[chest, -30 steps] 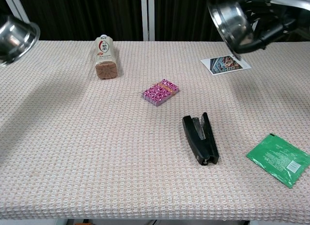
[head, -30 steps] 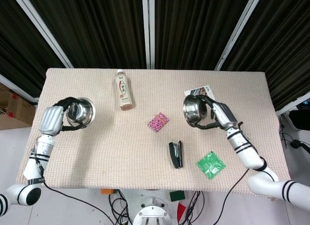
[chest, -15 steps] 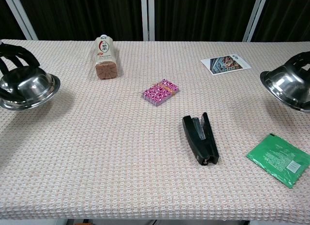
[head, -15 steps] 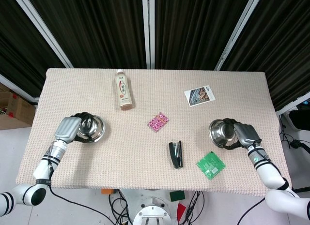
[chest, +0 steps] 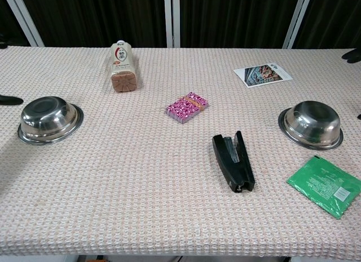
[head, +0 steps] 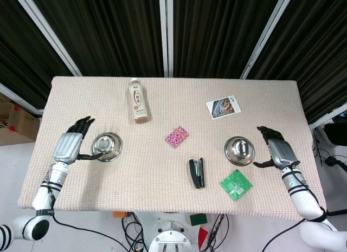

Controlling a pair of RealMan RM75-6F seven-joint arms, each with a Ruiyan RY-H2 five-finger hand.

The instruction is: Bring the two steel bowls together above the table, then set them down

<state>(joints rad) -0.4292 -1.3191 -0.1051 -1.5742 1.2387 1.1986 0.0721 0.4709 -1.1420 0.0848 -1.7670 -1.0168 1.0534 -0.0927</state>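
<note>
Though at frame edge, fingertips [chest: 12,99] barely visible beside left bowl [chest: 49,119].

Stapler [chest: 233,160] lies between the bowls (well apart) [chest: 49,119] [chest: 311,124].

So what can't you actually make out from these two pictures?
- Chest view: both hands are nearly cut off by the side edges.
- Both steel bowls, left bowl and right bowl, sit rim down, so their insides are hidden.
- Bottle label and photo card: print too small in both views.

Two steel bowls [head: 106,146] [head: 241,149], one bottle [head: 139,101], stapler [head: 197,172], pink packet [head: 177,136], green packet [head: 236,184], photo card [head: 223,107].
</note>
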